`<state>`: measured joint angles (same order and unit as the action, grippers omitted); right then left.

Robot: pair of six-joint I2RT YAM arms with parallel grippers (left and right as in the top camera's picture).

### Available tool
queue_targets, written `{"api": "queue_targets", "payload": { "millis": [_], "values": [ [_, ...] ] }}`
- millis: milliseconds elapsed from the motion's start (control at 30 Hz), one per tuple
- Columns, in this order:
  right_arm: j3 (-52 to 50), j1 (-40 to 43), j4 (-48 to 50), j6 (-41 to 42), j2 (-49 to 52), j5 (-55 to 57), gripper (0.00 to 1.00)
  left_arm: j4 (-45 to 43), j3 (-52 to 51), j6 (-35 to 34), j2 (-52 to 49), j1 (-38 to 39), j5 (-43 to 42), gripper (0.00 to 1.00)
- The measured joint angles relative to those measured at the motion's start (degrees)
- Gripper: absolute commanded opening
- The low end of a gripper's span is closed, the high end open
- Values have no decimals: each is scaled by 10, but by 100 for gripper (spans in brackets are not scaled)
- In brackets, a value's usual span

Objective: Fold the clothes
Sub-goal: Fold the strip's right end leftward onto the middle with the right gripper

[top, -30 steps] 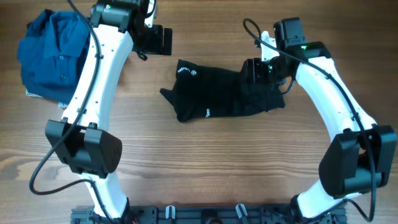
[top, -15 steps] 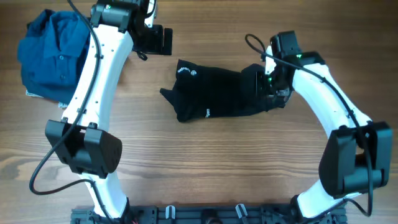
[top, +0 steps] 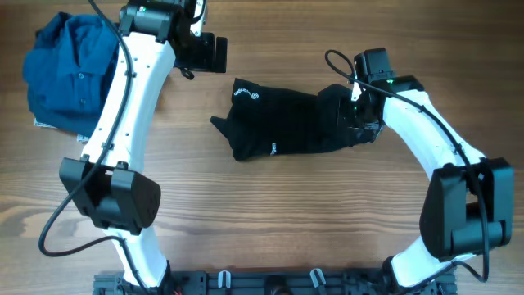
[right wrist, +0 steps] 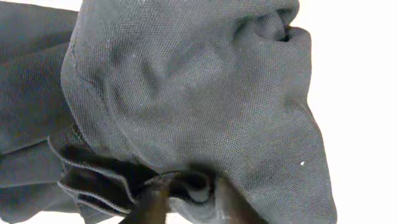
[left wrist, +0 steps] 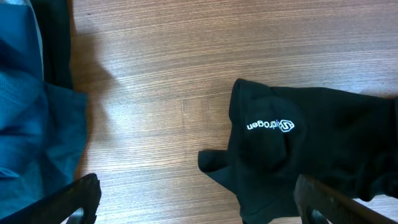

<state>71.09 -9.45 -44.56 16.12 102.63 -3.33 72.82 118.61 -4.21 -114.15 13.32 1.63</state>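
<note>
The black shirt lies bunched in the middle of the table, its white round logo and lettering at its left end. It also shows in the left wrist view and fills the right wrist view. My right gripper is at the shirt's right end, and its fingers are pinched on a fold of the fabric. My left gripper is open and empty above the table, up and to the left of the shirt; its fingers are spread wide.
A blue collared button-up shirt lies crumpled at the table's back left corner, and it also shows at the left edge of the left wrist view. Bare wood surrounds the black shirt.
My right gripper has moved a little down and slightly right into the shirt's right end and bunched the fabric there. The left arm has not moved.
</note>
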Motion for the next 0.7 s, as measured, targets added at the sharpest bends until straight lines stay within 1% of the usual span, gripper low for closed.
{"api": "queue_targets", "payload": {
  "millis": [167, 333, 533, 567, 600, 633, 667, 700],
  "values": [
    [0, -2, 1, 6, 0, -6, 4, 0, 0, 0, 0, 0, 0, 100],
    [0, -22, 1, 6, 0, -40, 4, 0, 0, 0, 0, 0, 0, 100],
    [0, -94, 12, 8, 0, -66, 5, 0, 0, 0, 0, 0, 0, 100],
    [0, -112, 15, 12, 0, -67, 26, 0, 0, 0, 0, 0, 0, 100],
    [0, -125, 17, 17, 0, -68, 51, 0, 0, 0, 0, 0, 0, 100],
    [0, -133, 18, 21, 0, -69, 71, 0, 0, 0, 0, 0, 0, 100],
    [0, -141, 19, 23, 0, -70, 84, 0, 0, 0, 0, 0, 0, 100],
    [0, -145, 18, 25, 0, -71, 89, 0, 0, 0, 0, 0, 0, 100]
  ]
}}
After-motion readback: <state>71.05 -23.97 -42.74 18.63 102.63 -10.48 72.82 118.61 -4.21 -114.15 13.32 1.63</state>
